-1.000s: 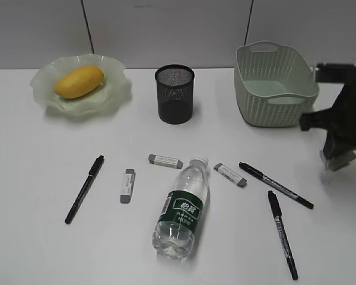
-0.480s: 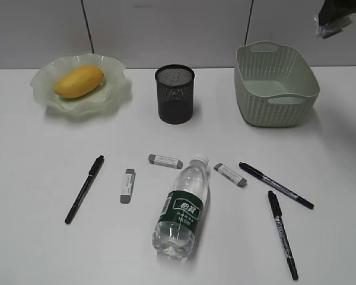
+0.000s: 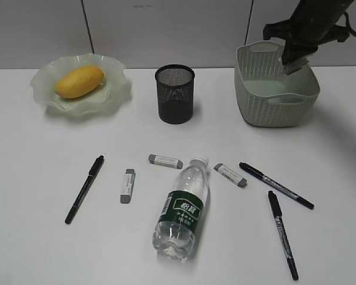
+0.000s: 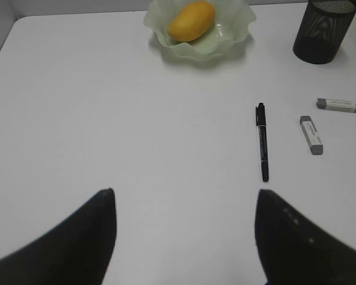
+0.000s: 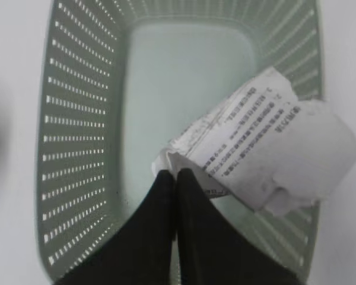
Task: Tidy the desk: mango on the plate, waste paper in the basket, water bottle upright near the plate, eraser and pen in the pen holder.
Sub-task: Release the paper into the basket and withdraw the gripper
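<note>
— Right wrist view: what's that arm got?
— Its fingers (image 5: pixel 173 178) are pinched tight on the paper (image 5: pixel 267 154), over the basket (image 5: pixel 77 136).
— Left fingers (image 4: pixel 184 199)?
— Spread wide, holding nothing above the counter (image 4: pixel 107 119).

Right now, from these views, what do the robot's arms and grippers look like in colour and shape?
The right arm is dark, nearly black, with a thin black cable looping near its upper part. The right gripper has two slim black fingers tapering to narrow tips. The left gripper shows two broad matte black fingers with rounded tips. No markings or labels are readable on either.
</note>
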